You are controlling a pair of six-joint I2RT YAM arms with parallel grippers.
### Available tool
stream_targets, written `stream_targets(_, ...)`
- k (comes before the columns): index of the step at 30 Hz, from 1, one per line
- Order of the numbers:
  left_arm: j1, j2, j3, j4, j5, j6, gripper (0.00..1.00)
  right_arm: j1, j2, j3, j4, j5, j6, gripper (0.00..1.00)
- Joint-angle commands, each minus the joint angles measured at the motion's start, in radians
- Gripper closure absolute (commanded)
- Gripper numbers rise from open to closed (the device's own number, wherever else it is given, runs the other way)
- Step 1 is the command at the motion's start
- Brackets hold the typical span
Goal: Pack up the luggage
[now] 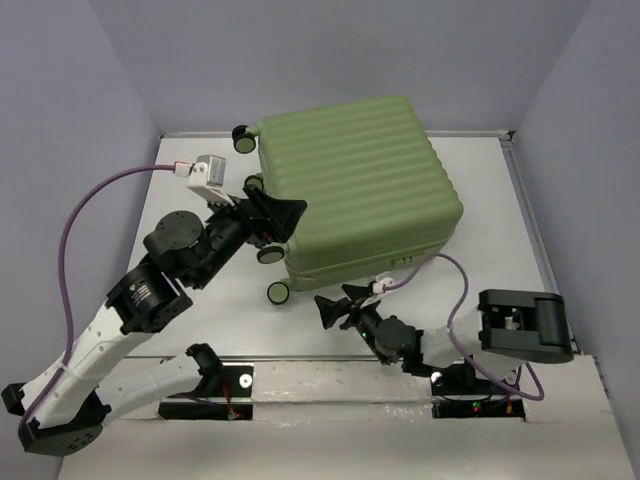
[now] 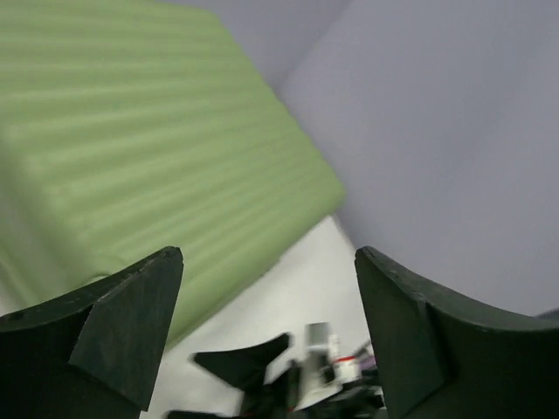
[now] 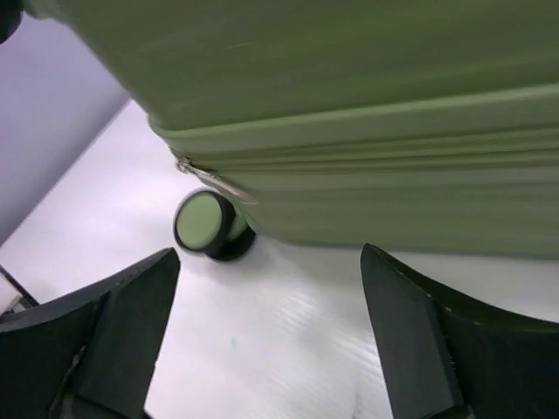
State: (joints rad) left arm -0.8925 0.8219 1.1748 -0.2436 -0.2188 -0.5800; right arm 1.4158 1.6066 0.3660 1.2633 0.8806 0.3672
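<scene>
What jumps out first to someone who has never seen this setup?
A large light-green ribbed hard-shell suitcase lies closed in the middle of the white table. Two robot arms reach toward it, jaws open: the left arm at its wheeled side, the right arm at its near edge.

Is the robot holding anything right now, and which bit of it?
Nothing is held. The left gripper and the right gripper are both open and empty, next to the closed luggage.

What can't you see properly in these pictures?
- Inside the luggage: top view, its closed shell hides it.
- Whether the left claw touches the luggage: top view, the claw covers that spot.
- Most of the luggage: right wrist view, cut off by the edges.
- Luggage ribs: left wrist view, blurred.
</scene>
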Motion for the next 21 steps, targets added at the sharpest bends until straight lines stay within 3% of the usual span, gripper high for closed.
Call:
stream_targets(1, 0.062, 0.034, 0.034, -0.236, -0.076, 0.199, 0.06, 0.003, -0.334, -0.033, -0.443, -0.049, 0.311, 0.07)
stream_targets(3, 0.104, 0.051, -0.001, -0.246, 0.003, 0.242, 0.06, 0.003, -0.475, 0.019, -0.791, 0.003, 0.413, 0.1)
stream_targets(8, 0.236, 0.088, -0.075, -0.226, 0.301, 0.305, 0.1, -0.095, -0.733, 0.018, -1.129, -0.032, 0.479, 0.15)
stream_targets(9, 0.236, 0.095, -0.078, -0.23, 0.308, 0.319, 0.11, -0.116, -0.769, 0.001, -1.198, -0.037, 0.502, 0.26)
stream_targets(11, 0.237, 0.108, -0.083, -0.243, 0.3, 0.338, 0.11, -0.168, -0.833, -0.016, -1.249, -0.067, 0.507, 0.38)
stream_targets(12, 0.239, 0.112, -0.09, -0.25, 0.258, 0.351, 0.1, -0.231, -0.905, -0.028, -1.309, -0.115, 0.516, 0.62)
stream_targets(13, 0.241, 0.112, -0.096, -0.25, 0.237, 0.359, 0.1, -0.259, -0.906, -0.029, -1.331, -0.13, 0.522, 0.69)
stream_targets(16, 0.251, 0.121, -0.113, -0.266, 0.182, 0.382, 0.1, -0.356, -0.961, -0.039, -1.37, -0.161, 0.512, 0.82)
stream_targets(21, 0.251, 0.117, -0.121, -0.276, 0.028, 0.396, 0.11, -0.511, -0.941, 0.013, -1.372, -0.221, 0.426, 0.87)
